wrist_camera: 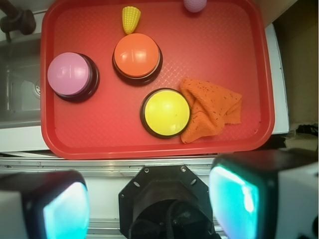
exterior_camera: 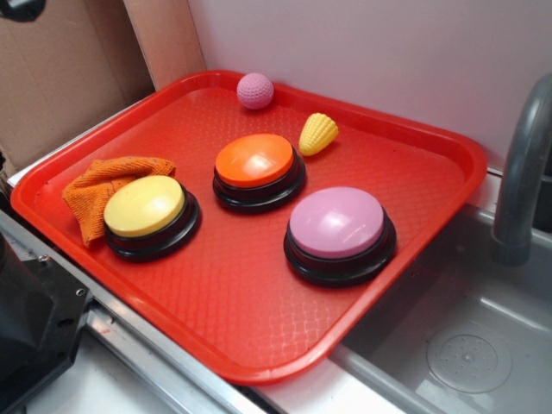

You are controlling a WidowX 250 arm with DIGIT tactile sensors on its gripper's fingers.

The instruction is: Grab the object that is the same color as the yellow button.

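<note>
Corn cob (exterior_camera: 318,134) is what we're after, the small yellow toy lying on its side near the far edge of the red tray (exterior_camera: 259,345), just beyond the orange button (exterior_camera: 255,160) and matching the dome of the yellow button (exterior_camera: 144,206). We read it as hollow plastic: light, stiff, probably a little slick despite the bumpy kernels, and likely to skid or roll if nudged from one side only. Our best hold looks to be across the fat middle, squeezing the short width, since the tapered tip would squirt out of the pads.

From the wrist view we see the claw (wrist_camera: 149,199) spread wide, both pads glowing at the bottom of the picture with nothing between them, sitting back over the tabletop edge, well apart from the cob (wrist_camera: 131,19).

Now the neighbours. That orange button stands just beside the cob on the near side, so a low approach over it risks clipping the dome; coming down from above seems safer. A pink ball (exterior_camera: 255,90) rests near the tray's back rim, off to one side. Further off, a pink button (exterior_camera: 337,222) and an orange cloth (exterior_camera: 103,185) against the yellow button stay clear of our line.
</note>
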